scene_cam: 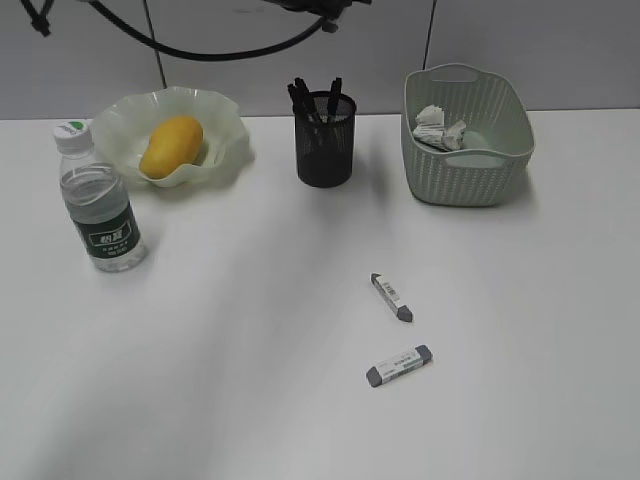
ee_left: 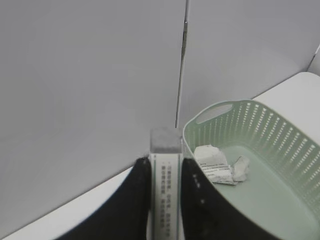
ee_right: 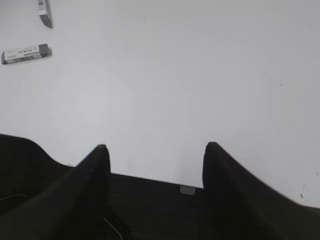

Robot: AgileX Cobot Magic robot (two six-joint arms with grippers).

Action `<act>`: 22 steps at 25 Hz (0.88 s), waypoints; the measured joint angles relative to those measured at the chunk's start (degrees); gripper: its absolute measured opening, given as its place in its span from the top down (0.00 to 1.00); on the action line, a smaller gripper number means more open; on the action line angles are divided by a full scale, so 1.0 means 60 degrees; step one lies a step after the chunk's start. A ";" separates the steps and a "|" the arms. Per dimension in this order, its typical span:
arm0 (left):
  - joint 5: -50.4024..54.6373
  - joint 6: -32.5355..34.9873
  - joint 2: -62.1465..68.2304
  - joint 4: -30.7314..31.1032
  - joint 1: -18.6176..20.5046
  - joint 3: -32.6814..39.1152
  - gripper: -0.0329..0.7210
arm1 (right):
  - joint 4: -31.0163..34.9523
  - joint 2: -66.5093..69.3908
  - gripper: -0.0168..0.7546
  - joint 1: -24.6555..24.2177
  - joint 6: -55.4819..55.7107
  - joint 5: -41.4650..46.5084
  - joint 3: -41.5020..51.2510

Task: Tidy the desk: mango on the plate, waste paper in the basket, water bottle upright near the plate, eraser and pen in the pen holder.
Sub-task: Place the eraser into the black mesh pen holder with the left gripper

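- Black, your left gripper [ee_left: 165, 172] is closed on a slim white eraser in a printed paper sleeve with a grey tip [ee_left: 166, 165]; the two dark fingers [ee_left: 137, 197] press its long sides and the grey end sticks out past them.
- Just beyond that held eraser, the left wrist view shows you the pale green rectangular woven-sided plastic basket [ee_left: 280, 145], and inside it the crumpled white waste paper with grey creases [ee_left: 217, 165] lying on the floor of the bin.
- Your right gripper [ee_right: 155, 150] stands wide apart with nothing between the fingers [ee_right: 95, 165]; the plain white desk's edge and the dark area beyond it show in the gap.
- Well away from those fingers, at the upper left of the right wrist view, you see two more white sleeved erasers with grey ends: one lying flat [ee_right: 26, 53] and another partly cut off by the frame edge [ee_right: 44, 11].
- In the exterior view neither gripper's fingers show; the same two erasers lie near each other on the desk, one farther back [scene_cam: 391, 297] and one nearer the front [scene_cam: 399, 365], apart and not touching.
- Your black metal mesh cylindrical pen holder [scene_cam: 325, 150] stands upright at the back centre with dark pens [scene_cam: 303, 100] sticking out of it.
- Your smooth oval yellow-orange mango [scene_cam: 171, 146] rests on the pale green translucent wavy-rimmed plate [scene_cam: 225, 120] at the back left.
- Your small clear plastic water bottle with a dark green label and white cap [scene_cam: 98, 200] stands upright just in front of and left of the plate.
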 joint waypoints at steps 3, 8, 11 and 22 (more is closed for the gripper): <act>-0.0324 0.0000 0.0251 0.0000 0.0000 0.0000 0.77 | 0.0000 0.0000 0.37 0.0000 0.0000 0.0000 0.0000; -0.0522 0.0000 0.0585 0.0000 0.0000 0.0000 0.77 | 0.0000 0.0000 0.37 0.0000 0.0007 0.0000 0.0000; -0.0454 0.0000 0.0827 0.0042 0.0000 0.0000 0.77 | -0.0008 0.0000 0.37 0.0000 0.0007 0.0000 0.0000; -0.0368 0.0000 0.1291 0.0453 0.0000 0.0000 0.77 | -0.0008 0.0000 0.37 0.0000 0.0007 0.0000 0.0000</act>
